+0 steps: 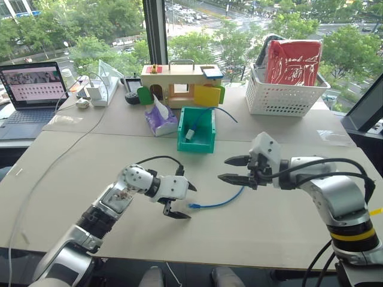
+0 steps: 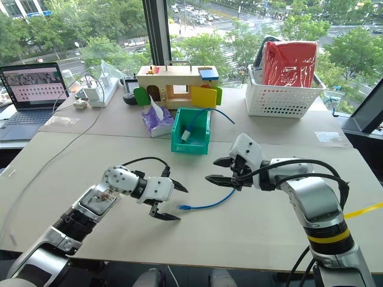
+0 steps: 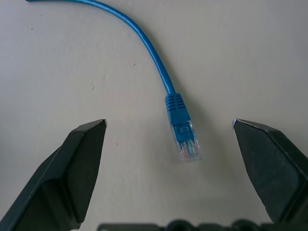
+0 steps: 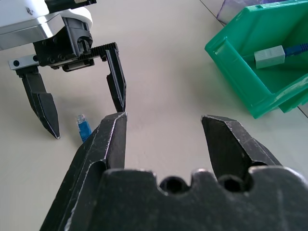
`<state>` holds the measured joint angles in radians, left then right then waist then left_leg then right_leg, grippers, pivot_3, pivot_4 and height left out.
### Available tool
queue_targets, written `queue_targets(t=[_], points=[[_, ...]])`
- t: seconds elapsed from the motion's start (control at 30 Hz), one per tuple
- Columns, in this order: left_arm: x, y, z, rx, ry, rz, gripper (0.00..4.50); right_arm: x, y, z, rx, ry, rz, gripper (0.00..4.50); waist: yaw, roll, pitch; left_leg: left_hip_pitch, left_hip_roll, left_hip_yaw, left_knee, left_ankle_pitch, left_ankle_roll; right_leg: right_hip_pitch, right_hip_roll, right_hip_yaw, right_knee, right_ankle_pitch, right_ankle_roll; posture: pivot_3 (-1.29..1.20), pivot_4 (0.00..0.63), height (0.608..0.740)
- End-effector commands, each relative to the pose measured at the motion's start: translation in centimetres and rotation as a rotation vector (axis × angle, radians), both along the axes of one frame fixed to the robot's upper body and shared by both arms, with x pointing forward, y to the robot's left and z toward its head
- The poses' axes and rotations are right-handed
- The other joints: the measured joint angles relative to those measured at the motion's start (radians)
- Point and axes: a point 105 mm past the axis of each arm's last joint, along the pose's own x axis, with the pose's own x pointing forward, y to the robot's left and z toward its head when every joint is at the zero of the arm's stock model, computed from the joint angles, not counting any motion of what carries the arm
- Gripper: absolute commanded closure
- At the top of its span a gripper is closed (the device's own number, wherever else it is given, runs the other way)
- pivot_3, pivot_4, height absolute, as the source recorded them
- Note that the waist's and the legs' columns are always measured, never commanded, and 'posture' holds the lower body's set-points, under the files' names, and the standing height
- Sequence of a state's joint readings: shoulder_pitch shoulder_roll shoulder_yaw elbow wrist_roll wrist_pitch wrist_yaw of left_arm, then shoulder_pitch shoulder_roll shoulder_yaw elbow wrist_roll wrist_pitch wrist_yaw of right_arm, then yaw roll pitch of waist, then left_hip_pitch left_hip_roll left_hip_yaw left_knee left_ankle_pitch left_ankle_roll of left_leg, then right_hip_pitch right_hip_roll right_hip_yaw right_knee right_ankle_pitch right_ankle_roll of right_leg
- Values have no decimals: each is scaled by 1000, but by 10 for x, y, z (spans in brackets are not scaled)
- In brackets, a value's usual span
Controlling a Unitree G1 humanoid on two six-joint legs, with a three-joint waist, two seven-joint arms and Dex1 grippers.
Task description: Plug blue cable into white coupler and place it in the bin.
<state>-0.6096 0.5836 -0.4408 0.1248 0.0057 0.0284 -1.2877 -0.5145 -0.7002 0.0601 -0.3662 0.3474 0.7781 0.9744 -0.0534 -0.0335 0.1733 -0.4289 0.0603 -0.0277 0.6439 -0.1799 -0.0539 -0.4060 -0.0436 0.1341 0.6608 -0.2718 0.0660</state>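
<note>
Two grippers: left gripper point(image 1: 177, 201) spread wide over the cable's plug, holding nothing; right gripper point(image 1: 234, 170) parted and empty, high above the cable's far stretch.
Blue cable point(image 1: 222, 200): loose on the table point(image 1: 281, 233), well short of the bin point(image 1: 197, 129).
Risk: fingertips likely nudge the clear plug point(image 3: 189, 150) aside on closing.
White coupler point(image 4: 269, 57): inside the bin, on another blue lead.
Nearby: tissue pack point(image 1: 160, 118), white basket point(image 1: 281, 95); neither blocks.

I see bright daylight from the windows point(image 1: 90, 24) behind, table point(image 1: 269, 227) evenly lit, soft short shadows. Wrist views are sharp on the blue cable point(image 3: 178, 115); near fingers look slightly soft.
</note>
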Motion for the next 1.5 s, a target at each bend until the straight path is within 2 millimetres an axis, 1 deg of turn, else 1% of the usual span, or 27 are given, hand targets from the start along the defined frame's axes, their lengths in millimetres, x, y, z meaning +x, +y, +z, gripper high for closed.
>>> queue_targets(t=[0.03, 0.07, 0.13, 0.17, 0.2, 0.23, 0.27, 0.4, 0.5, 0.53, 0.63, 0.73, 0.8, 0.87, 0.9, 0.97, 1.0, 1.03, 1.1, 1.13, 1.17, 1.23, 1.27, 1.33, 1.43, 1.5], points=[[-8, 7, -18, 93, 65, 13, 0, -1, -12, 11, -26, -48, -28, 1615, 1, 0, 0, 0, 0, 0, 0, 0, 0, 0, 0, 0, 0, 0, 0, 0, 150, 714], [-11, 7, -19, 98, 92, 14, 0, 0, -15, 12, -38, -51, -36, 1615, -1, 0, 0, 0, 0, 0, 0, 0, 0, 0, 0, 0, 0, -1, 1, 0, 150, 714], [-17, 9, -24, 123, 127, 15, 500, 4, -20, 14, -46, -58, -51, 1569, -3, 0, 0, 0, 0, 0, 0, 0, 0, 0, 0, 0, 0, -1, 2, 0, 150, 714], [-20, 10, -27, 137, 147, 14, 654, 5, -22, 15, -51, -63, -58, 1569, -5, 0, 0, 1, 0, 0, 0, 0, 0, 0, 0, 0, 0, -1, 2, 0, 150, 714], [-24, 12, -29, 146, 165, 18, 1060, 6, -23, 15, -54, -64, -63, 1569, -7, 0, 0, 1, 0, 0, 0, 0, 0, 0, 0, 0, 0, -1, 1, 0, 150, 714], [-26, 12, -30, 148, 179, 24, 1337, 6, -23, 15, -57, -63, -65, 1569, -8, 0, 0, 1, 0, 0, 0, 0, 0, 0, 0, 0, 0, -1, 1, 0, 150, 714], [-27, 13, -31, 145, 191, 36, 1810, 6, -23, 14, -60, -59, -65, 1569, -9, 0, 0, 2, 0, 0, 0, 0, 0, 1, 0, 0, 0, -1, 1, 0, 150, 714], [-29, 15, -33, 151, 210, 62, 3191, 6, -23, 12, -58, -49, -66, 1569, -10, 0, 0, 3, 0, 0, 0, 0, 0, 2, 0, 0, 1, -3, 2, 0, 150, 714], [-23, 13, -31, 125, 200, 110, 4219, 7, -23, 11, -60, -50, -71, 1569, -7, 0, 0, 4, 0, 0, 0, 0, 0, 3, 0, 0, 1, -3, 2, 0, 150, 714], [-22, 12, -30, 118, 197, 121, 4449, 7, -23, 11, -60, -49, -73, 1569, -6, 0, 0, 4, 0, 0, 0, 0, 0, 3, 0, 0, 1, -3, 2, 0, 150, 714], [-7, 2, -17, 36, 159, 178, 4469, 10, -26, 10, -60, -51, -89, 1569, -2, 1, 0, 4, 0, 0, 0, 0, 0, 3, 0, 0, 1, -3, 3, 0, 150, 714], [4, -13, 8, -92, 137, 195, 4469, 11, -29, 12, -36, -51, -111, 1569, 11, 1, 0, 3, 0, 0, 2, 0, 1, 4, 0, 0, 1, -3, 3, 0, 150, 714], [8, -24, 27, -179, 101, 174, 4469, 14, -32, 26, 58, -63, -149, 1569, 11, 0, 0, 2, 0, 0, 2, 0, 1, 2, 0, 0, 1, -3, 3, 0, 150, 714], [14, -33, 42, -260, 62, 181, 4469, 20, -36, 45, 186, -99, -210, 1569, 11, 0, 0, -1, 0, -1, 2, 0, 1, 0, 0, -1, 1, -3, 2, 0, 150, 714], [20, -37, 51, -311, 23, 196, 4469, 24, -41, 56, 249, -135, -259, 1569, 10, 0, 0, -1, 0, -1, 2, 0, 1, 0, 0, -1, 1, -1, 0, 0, 150, 714], [35, -50, 73, -442, -77, 255, 4469, 31, -62, 82, 391, -209, -420, 1569, 12, 0, 0, -2, 0, -1, 1, 0, 1, 0, 0, -1, 1, 0, -3, 0, 150, 714], [40, -53, 79, -481, -102, 274, 4469, 31, -68, 88, 432, -219, -465, 1569, 13, 0, 0, -2, 0, -2, 1, 0, 1, 0, 0, -2, 1, 0, -3, 0, 150, 714], [43, -55, 84, -515, -123, 292, 4469, 29, -70, 94, 493, -193, -480, 1569, 14, 0, 0, -2, -1, -2, 1, 0, 1, 0, 0, -2, 0, 1, -3, 0, 150, 714], [53, -60, 90, -567, -197, 343, 4469, 18, -65, 107, 633, -104, -442, 1569, 12, 0, 0, -2, -1, -3, 1, 0, 1, 0, -1, -2, 0, 1, -3, 0, 150, 714], [55, -61, 92, -584, -225, 355, 4469, 13, -63, 111, 669, -74, -430, 1569, 11, 0, 0, -2, -1, -3, 1, -1, 1, 0, -1, -2, 0, 1, -4, 0, 150, 714], [60, -64, 98, -624, -257, 376, 4469, 10, -59, 105, 688, -9, -439, 1569, 10, 0, 0, -2, -1, -3, 0, -1, 1, 0, 0, -2, 1, 1, -4, 0, 150, 714], [64, -68, 106, -688, -272, 396, 4469, 6, -55, 86, 645, 69, -511, 1569, 10, 0, 0, -2, -1, -4, 0, -1, 1, 0, 0, -2, 2, 1, -4, 0, 150, 714], [65, -69, 107, -708, -273, 401, 4469, 4, -54, 80, 624, 93, -541, 1569, 11, 0, 0, -2, -1, -4, 0, -1, 1, 0, 0, -3, 1, 1, -4, 0, 150, 714], [66, -71, 105, -712, -275, 395, 4469, 0, -45, 66, 658, 181, -535, 1569, 10, 1, 0, -3, -1, -4, 0, -1, 1, 0, -1, -3, 1, 1, -4, 0, 150, 714], [56, -77, 108, -753, -221, 342, 4469, 3, -41, 53, 767, 271, -581, 1569, 7, 1, -1, -2, -1, -4, 0, 0, 1, 0, -1, -3, 2, 1, -4, 0, 150, 714], [43, -81, 102, -736, -153, 280, 4469, 3, -40, 43, 811, 305, -610, 1569, 7, 2, 0, -2, -1, -5, 0, 0, 1, 0, -1, -3, 2, 1, -4, 0, 150, 714]])
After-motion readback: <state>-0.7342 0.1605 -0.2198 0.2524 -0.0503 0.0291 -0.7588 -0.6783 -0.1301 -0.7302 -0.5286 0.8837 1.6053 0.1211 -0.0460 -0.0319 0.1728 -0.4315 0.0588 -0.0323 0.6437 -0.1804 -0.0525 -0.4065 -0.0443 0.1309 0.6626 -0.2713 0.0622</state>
